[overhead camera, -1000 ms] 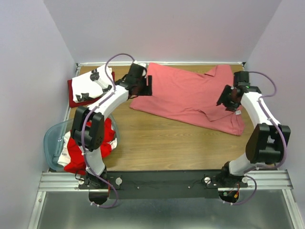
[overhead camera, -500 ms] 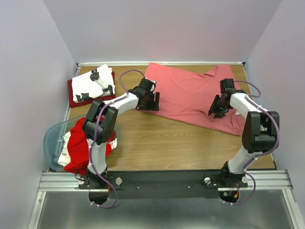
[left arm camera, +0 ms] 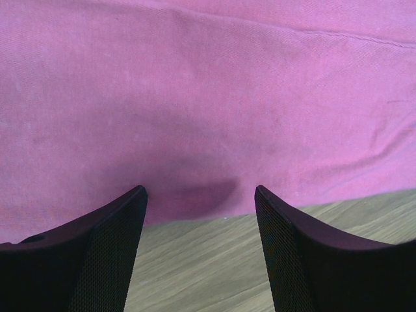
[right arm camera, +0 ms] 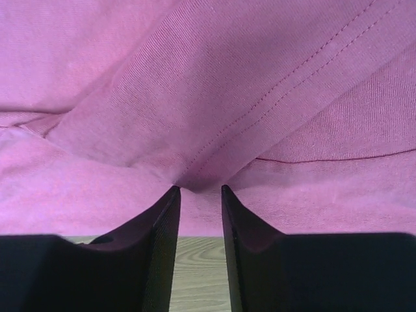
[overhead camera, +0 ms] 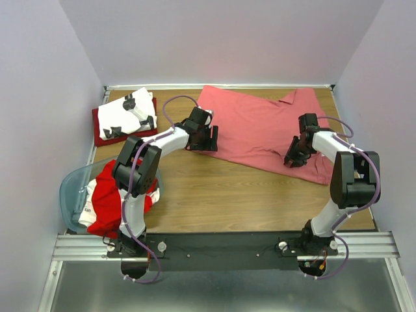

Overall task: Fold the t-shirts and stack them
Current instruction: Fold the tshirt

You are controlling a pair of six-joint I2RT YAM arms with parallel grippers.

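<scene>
The large salmon-pink t-shirt [overhead camera: 260, 127] lies spread across the far right of the table. My left gripper [overhead camera: 207, 138] is open at its near-left hem; in the left wrist view [left arm camera: 198, 195] the jaws straddle the shirt's edge [left arm camera: 208, 97] over bare wood. My right gripper [overhead camera: 296, 158] is at the shirt's near-right edge; in the right wrist view [right arm camera: 198, 188] the jaws are nearly together, closing on a puckered fold of the shirt [right arm camera: 214, 110]. A folded white t-shirt with black prints [overhead camera: 127, 112] lies on a dark red one [overhead camera: 101, 133] at the far left.
A translucent pale-blue tub [overhead camera: 70, 185] at the near left holds crumpled bright red and white t-shirts [overhead camera: 107, 201]. Bare wooden tabletop [overhead camera: 227, 188] lies between the arms. Walls close in the left, right and far sides.
Both grippers came down onto the pink shirt's near edge, the left from above its left edge. In the last half second the right gripper shifted slightly nearer; the left held still.
</scene>
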